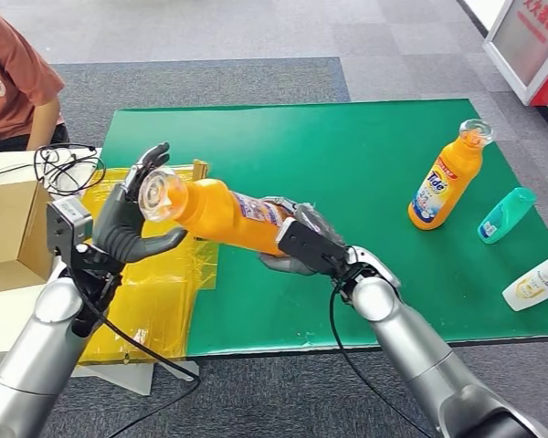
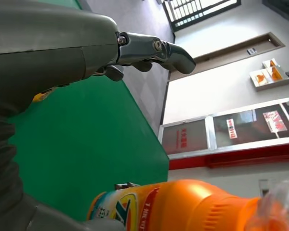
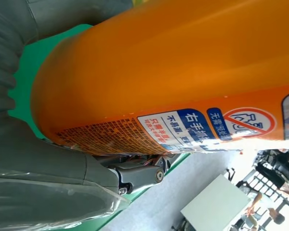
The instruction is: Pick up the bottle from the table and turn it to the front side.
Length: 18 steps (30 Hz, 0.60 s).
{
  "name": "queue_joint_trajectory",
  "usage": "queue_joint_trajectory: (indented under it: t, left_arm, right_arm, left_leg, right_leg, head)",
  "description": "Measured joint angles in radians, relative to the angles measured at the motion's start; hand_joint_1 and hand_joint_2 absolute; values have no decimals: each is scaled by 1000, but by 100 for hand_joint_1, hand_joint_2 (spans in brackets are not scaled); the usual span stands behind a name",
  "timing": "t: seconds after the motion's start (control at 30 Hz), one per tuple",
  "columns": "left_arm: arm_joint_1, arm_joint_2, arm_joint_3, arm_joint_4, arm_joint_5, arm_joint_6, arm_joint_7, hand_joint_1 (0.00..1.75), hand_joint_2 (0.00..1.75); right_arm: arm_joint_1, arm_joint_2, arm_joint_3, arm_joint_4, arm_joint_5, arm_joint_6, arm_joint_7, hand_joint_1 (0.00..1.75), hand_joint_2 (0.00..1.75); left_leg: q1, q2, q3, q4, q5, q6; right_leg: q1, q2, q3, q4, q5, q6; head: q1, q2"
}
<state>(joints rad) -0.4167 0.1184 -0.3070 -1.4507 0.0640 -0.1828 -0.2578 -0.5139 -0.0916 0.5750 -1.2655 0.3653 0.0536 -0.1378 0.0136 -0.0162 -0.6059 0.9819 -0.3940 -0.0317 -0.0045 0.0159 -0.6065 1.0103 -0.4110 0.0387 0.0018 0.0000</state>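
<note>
1. Nearest in, the right hand [image 1: 306, 242] is gripping the orange bottle [image 1: 219, 212] around its lower body, fingers wrapped under and clamped on it, lifting it clear of the green table [image 1: 326, 155].
2. In the right wrist view that bottle [image 3: 172, 67] is lying hard against the palm, its small-print label facing the camera, with one finger [image 3: 143, 174] curling beneath it.
3. The left hand [image 1: 130, 224] is sitting at the bottle's clear cap [image 1: 154, 193], fingers spread apart around the cap end; whether they are actually pressing on it, I cannot tell.
4. From the left wrist view, one finger [image 2: 154, 50] is stretching out well above the bottle [image 2: 179, 204], apart from it.
5. The bottle is hanging nearly level between the two hands, cap toward the robot's left, above the table's near left part and a yellow sheet [image 1: 154, 292].
6. Left of the sheet, a cardboard box [image 1: 9, 233] is sitting with a coil of black cable [image 1: 64, 169] behind it.
7. Further right, a second orange Tide bottle [image 1: 450, 178] is standing on the table, a teal bottle [image 1: 505, 214] standing just beside it and a white bottle [image 1: 536, 281] standing nearer the edge.
8. At the far left, a person in an orange shirt [image 1: 13, 78] is sitting.
</note>
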Motion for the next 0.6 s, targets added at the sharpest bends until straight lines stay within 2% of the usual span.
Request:
queue_joint_trajectory:
  t: [0.33, 0.6]
  left_arm:
    - [27, -48, -17, -26, 106, -27, 54, 0, 175]
    - [28, -68, -58, -36, 156, -32, 81, 0, 175]
  right_arm:
    - [-26, 17, -3, 15, 21, -28, 10, 175, 175]
    - [-33, 29, -3, 26, 30, -46, 12, 175, 175]
  left_leg:
    - [0, 0, 0, 0, 0, 0]
    - [0, 0, 0, 0, 0, 0]
  right_leg:
    - [0, 0, 0, 0, 0, 0]
    - [0, 0, 0, 0, 0, 0]
  head:
    - [0, 0]
    - [0, 0]
